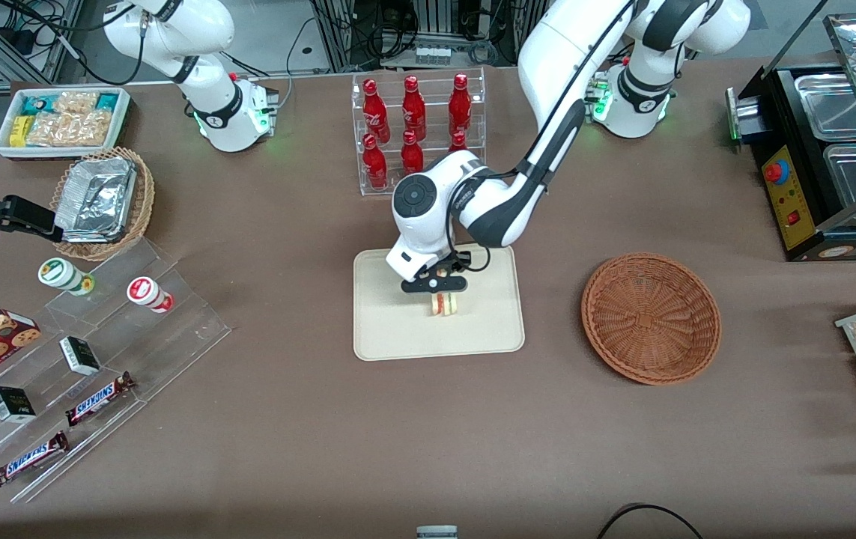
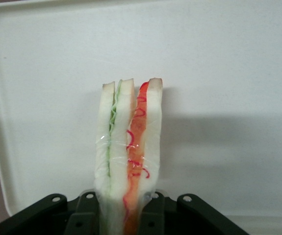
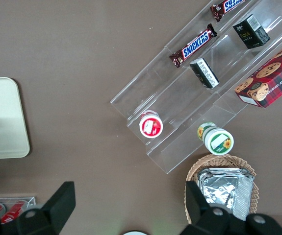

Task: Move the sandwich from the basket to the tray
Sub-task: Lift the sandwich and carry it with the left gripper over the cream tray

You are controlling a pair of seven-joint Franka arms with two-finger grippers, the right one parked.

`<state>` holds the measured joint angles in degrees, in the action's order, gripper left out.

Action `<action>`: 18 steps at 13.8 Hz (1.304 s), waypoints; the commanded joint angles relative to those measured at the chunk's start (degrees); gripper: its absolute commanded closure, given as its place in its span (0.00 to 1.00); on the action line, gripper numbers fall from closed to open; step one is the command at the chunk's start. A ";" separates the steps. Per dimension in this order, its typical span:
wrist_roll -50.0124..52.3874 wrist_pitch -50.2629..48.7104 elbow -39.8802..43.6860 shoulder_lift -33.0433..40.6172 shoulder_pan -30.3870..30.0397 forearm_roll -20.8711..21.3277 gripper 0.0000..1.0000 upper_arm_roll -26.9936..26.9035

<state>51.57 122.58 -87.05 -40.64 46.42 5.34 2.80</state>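
- The small wrapped wedge sandwich [image 2: 128, 156] [image 1: 442, 299], pale bread with a red-orange and green filling stripe, sits clamped between the black two-finger gripper of the left arm; the jaws press on its flat bread faces.
- You see it stand on edge, long axis running straight out from the fingertips, filling stripe facing the wrist camera.
- It hangs directly over the flat cream-beige rectangular tray [image 1: 487, 329], roughly mid-tray, well inside the low rim.
- Whether its lower edge touches the tray surface, you can't tell; the shadow in the wrist view suggests it's close.
- Relation that matters: the sandwich is straight below the gripper, the tray straight below that, so my read is a short vertical drop plus release, no sideways correction.
- Risk as I judge it: a thin wedge on edge may tip flat when you let go.
- The round reddish-brown wicker basket [image 1: 651, 317] lies toward the working arm's end of the table, well apart from the tray, nothing in it.
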 commanded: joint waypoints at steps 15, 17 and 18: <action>2.39 2.14 5.22 -3.05 0.60 1.07 0.01 -1.39; 2.39 0.40 5.49 -0.33 -0.45 0.81 0.01 -1.57; 2.39 -1.70 5.49 1.34 -1.07 0.64 0.00 -1.57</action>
<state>52.72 124.33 -81.30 -43.07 46.25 5.44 1.42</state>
